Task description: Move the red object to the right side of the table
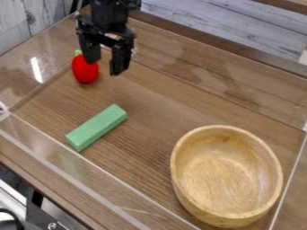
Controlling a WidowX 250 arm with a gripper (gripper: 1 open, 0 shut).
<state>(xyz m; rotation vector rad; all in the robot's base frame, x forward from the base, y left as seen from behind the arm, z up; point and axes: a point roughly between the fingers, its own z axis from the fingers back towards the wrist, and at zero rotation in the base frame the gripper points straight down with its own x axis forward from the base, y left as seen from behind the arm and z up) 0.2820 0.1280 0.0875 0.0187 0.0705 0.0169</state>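
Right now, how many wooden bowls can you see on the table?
1. The wooden bowl is at the lower right of the view, on the table. No other shows, though the gripper could hide something behind it.

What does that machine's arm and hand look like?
Only the lower end of the arm shows, at the top of the picture, and it is all dark, close to black. The hand is dark too, a chunky body with two short, stubby fingers. It is slightly blurred, so I can't make out any markings or cables.
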